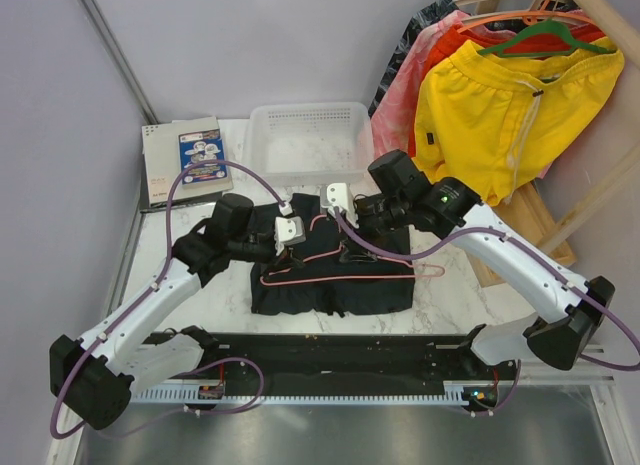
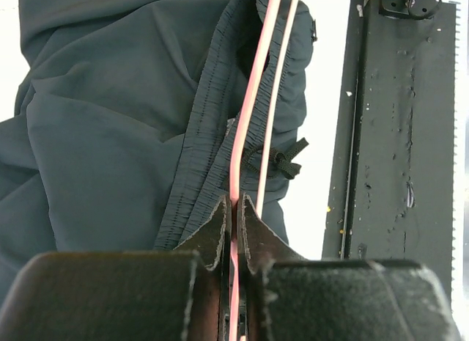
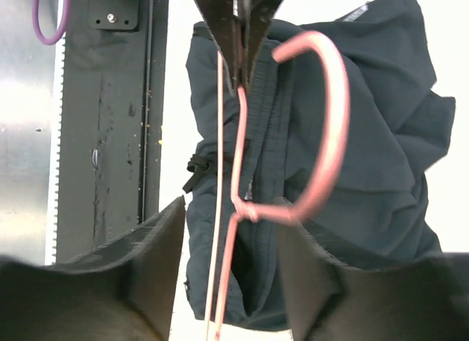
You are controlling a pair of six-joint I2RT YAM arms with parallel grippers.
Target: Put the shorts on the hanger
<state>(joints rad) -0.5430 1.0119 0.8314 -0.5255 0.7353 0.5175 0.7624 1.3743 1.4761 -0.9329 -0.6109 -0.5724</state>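
The dark navy shorts (image 1: 345, 285) lie flat on the marble table, in the middle. The pale-pink hanger (image 1: 345, 276) is held in the air above them, with its hook toward the back. My left gripper (image 1: 300, 240) is shut on one wire arm of the hanger (image 2: 249, 114), just over the elastic waistband (image 2: 209, 136). My right gripper (image 1: 345, 221) is open. The hanger's twisted neck and hook (image 3: 330, 128) sit between its jaws (image 3: 231, 213), untouched, above the shorts (image 3: 381, 158). The left fingers (image 3: 220, 26) show at the top of the right wrist view.
A white basket (image 1: 305, 135) and a box (image 1: 185, 160) stand at the back. Yellow shorts (image 1: 510, 110) hang on a green hanger (image 1: 548, 35) at the back right, below orange hangers (image 1: 515, 10). A black rail (image 1: 340, 357) runs along the near edge.
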